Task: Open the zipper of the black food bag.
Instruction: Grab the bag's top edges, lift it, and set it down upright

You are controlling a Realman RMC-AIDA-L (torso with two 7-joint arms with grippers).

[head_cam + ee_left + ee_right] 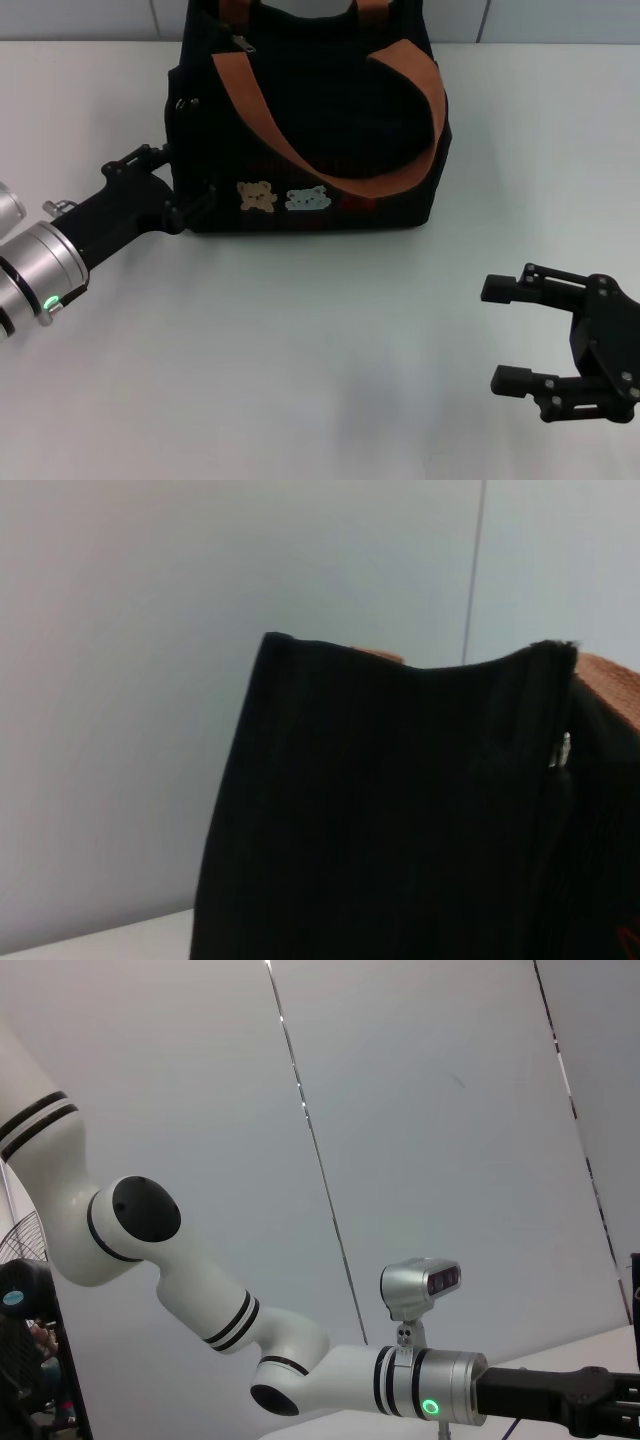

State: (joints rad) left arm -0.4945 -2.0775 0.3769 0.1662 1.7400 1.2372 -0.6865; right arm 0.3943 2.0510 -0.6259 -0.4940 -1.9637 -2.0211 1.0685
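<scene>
A pale grey-white tabletop (300, 350) fills the scene, with a light panelled wall behind it. Nearest, at the right, the right gripper (507, 335) hovers over bare table well apart from the bag, its two black fingers spread wide and holding nothing; it looks parked. At the left, the left gripper (178, 190) reaches in low from the near-left edge on a silver-and-black wrist, its tip against the bag's left side panel. Its fingers are mostly open, though whether they are closing on fabric I cannot tell, as black hides against black.

Farther back, centre, stands the black food bag (310, 120), a boxy black fabric tote with orange-brown webbing handles (300, 150) and two small bear patches (283, 197) on its near face. The zipper (243, 42), with a small silver metal pull, sits at the far-left top corner.

The step in hand seems to be bracing the bag. Next, the free gripper would need to travel to the pull, pinch it and draw it along the track.
</scene>
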